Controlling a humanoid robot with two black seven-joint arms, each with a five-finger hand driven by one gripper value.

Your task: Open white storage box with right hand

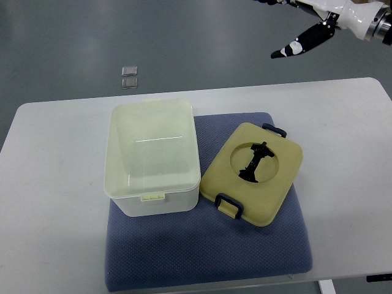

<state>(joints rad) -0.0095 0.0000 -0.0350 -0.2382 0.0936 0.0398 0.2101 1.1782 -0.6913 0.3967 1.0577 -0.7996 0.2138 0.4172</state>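
The white storage box stands open on the left part of a blue mat, and its inside looks empty. Its yellowish lid lies flat on the mat just right of the box. The lid has a round recess with a black handle and dark clips on two edges. My right hand is at the top right, raised over the floor beyond the table and well away from the box and lid. Its black fingers are spread and hold nothing.
The mat lies on a white table whose far edge runs below my hand. Two small grey squares lie on the grey floor behind the table.
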